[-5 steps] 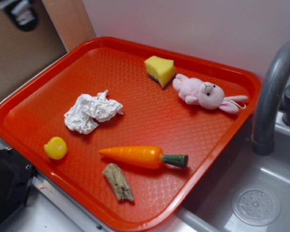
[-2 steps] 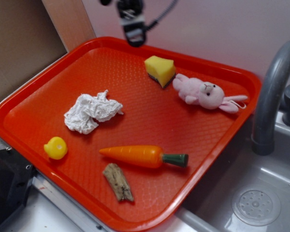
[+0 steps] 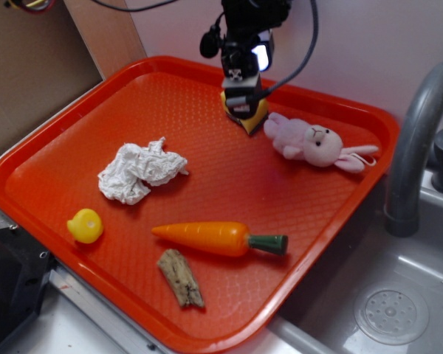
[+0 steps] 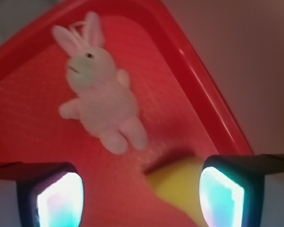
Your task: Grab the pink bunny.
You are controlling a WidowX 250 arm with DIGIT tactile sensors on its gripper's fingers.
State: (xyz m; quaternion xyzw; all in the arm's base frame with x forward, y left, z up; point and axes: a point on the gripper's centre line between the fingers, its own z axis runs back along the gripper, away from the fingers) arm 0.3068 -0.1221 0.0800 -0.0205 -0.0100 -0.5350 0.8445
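The black gripper (image 3: 241, 103), spread wide and empty, hovers over the yellow sponge wedge (image 3: 252, 116); the pale-pink plush bunny (image 3: 310, 141) lies flat just beside that sponge, ungrasped, so approach seems underway

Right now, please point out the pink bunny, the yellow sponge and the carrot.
pink bunny (image 4: 104, 101): wrist view, on its belly.
yellow sponge (image 3: 257, 112): exterior view, on the right corner, beside the jaws.
carrot (image 3: 207, 237): exterior view, on the orange body.

Arm: I see black housing (image 3: 245, 29), black cables looping off.
Jaws: my wrist view shows dark pads (image 4: 222, 194) glowing cyan-white.
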